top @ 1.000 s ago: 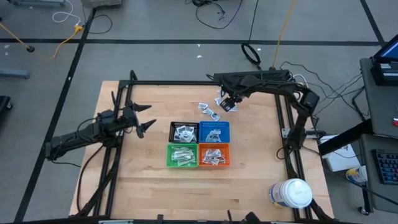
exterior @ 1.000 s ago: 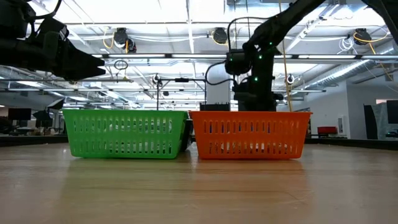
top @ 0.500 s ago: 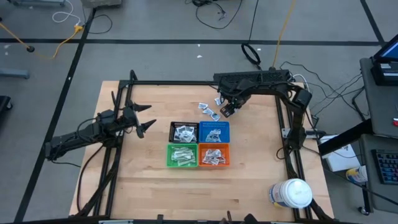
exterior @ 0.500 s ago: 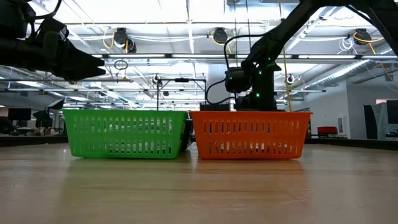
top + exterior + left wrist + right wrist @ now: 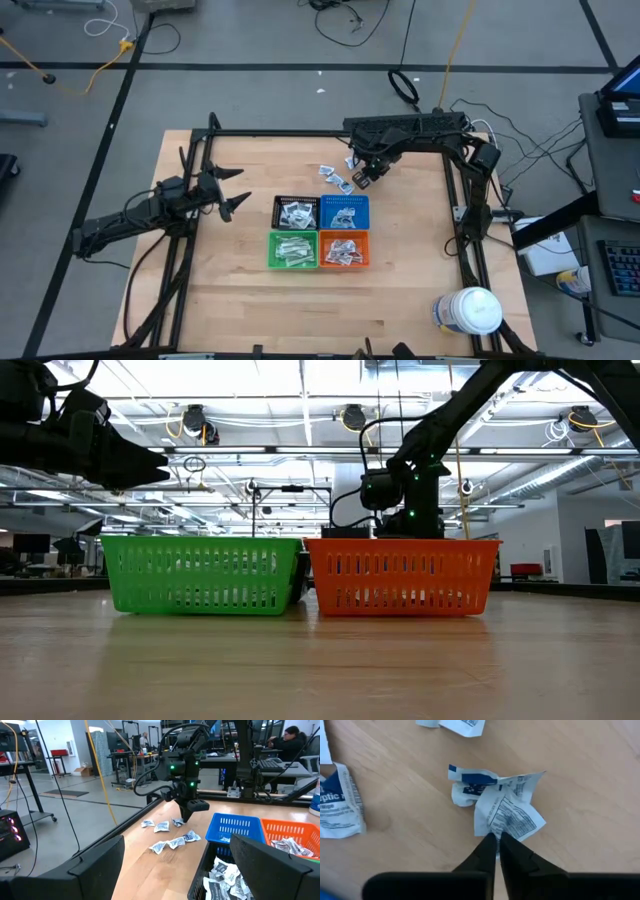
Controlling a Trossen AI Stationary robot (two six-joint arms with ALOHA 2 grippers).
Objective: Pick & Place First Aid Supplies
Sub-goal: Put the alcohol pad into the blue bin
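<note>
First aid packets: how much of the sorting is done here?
Done: all four bins already hold packets. In hand: the right gripper has closed on a crumpled packet on the table. Left: a few loose packets beyond the blue bin. The left gripper waits open.

The right arm is extended from the table's right edge across its far side, with the wrist bent downward. The right gripper (image 5: 496, 841) is lowered to the tabletop; its two dark fingers (image 5: 481, 851) are pressed together at the tips — closed on the edge of a crumpled white packet (image 5: 506, 814). The left arm is held well above the table's left side. The left gripper (image 5: 235, 194) is raised clear of the surface, its fingers spread wide apart — nothing is held.
</note>
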